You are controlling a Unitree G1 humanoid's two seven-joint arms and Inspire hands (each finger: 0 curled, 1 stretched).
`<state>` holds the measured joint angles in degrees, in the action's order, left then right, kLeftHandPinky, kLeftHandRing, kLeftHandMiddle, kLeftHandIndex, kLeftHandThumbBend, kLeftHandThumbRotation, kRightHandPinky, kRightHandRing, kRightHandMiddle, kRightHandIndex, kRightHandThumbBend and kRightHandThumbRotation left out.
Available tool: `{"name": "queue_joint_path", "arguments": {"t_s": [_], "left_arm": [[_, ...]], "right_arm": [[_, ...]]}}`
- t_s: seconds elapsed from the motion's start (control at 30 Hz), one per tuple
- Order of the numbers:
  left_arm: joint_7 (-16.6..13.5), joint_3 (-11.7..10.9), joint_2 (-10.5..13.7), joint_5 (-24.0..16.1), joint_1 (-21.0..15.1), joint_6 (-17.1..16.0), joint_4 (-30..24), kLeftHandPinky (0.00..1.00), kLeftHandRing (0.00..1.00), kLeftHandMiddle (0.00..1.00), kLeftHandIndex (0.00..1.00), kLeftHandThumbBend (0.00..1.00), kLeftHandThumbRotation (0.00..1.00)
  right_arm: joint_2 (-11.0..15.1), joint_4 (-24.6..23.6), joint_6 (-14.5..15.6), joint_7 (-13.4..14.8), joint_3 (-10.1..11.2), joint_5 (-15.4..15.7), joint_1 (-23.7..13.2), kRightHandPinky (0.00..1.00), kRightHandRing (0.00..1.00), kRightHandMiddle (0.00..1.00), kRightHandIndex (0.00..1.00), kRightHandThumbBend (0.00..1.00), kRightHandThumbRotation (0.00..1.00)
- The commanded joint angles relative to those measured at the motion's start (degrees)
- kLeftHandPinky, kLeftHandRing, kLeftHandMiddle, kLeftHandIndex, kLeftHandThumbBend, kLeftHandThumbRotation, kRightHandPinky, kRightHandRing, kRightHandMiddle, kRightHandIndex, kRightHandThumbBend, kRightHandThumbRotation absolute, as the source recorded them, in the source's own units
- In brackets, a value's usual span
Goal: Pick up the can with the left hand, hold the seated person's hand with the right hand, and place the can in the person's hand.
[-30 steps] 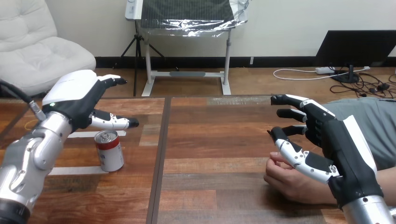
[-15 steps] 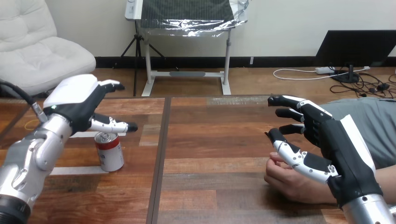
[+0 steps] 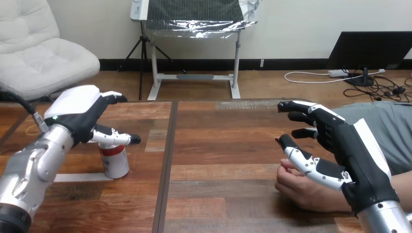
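Head view: your open left hand hovers over the red-and-silver metal can on the wooden table; its thumb could topple it. Your right hand, also open, hangs above the person's hand.

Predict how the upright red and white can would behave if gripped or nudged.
The can looks rigid, with smooth, probably slippery sides. Standing upright and narrow, it might tip if pushed high, then roll, being round.
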<state>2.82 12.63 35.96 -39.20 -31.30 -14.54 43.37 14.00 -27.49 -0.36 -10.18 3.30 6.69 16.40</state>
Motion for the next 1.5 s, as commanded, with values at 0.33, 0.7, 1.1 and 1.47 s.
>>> {"name": "queue_joint_path", "arguments": {"t_s": [0.33, 0.7, 1.1, 1.47], "left_arm": [[-1.54, 1.03, 0.48, -0.07, -5.24, 0.33, 1.61, 0.77, 0.83, 0.86, 0.85, 0.89, 0.52], [-2.18, 1.48, 0.07, 0.15, -5.20, 0.09, 3.60, 0.79, 0.84, 0.86, 0.86, 0.88, 0.52], [-5.02, 2.24, -1.65, 0.48, -5.46, -0.69, 8.12, 0.80, 0.85, 0.86, 0.86, 0.86, 0.52], [-9.74, 3.73, -3.36, 0.11, -5.92, -2.07, 13.15, 0.82, 0.85, 0.86, 0.86, 0.85, 0.50]], "right_arm": [[1.81, -3.20, 0.71, -0.71, 1.10, 0.40, -3.97, 0.75, 0.85, 0.85, 0.74, 0.40, 0.00], [2.65, -3.88, 1.72, -0.74, 0.96, 0.55, -4.07, 0.75, 0.84, 0.85, 0.74, 0.41, 0.00], [2.96, -4.17, 2.22, -1.01, 0.92, 0.09, -4.22, 0.75, 0.84, 0.84, 0.74, 0.41, 0.00], [3.72, -4.35, 2.33, -1.61, 1.09, 0.36, -4.21, 0.76, 0.84, 0.84, 0.73, 0.42, 0.00]]}}
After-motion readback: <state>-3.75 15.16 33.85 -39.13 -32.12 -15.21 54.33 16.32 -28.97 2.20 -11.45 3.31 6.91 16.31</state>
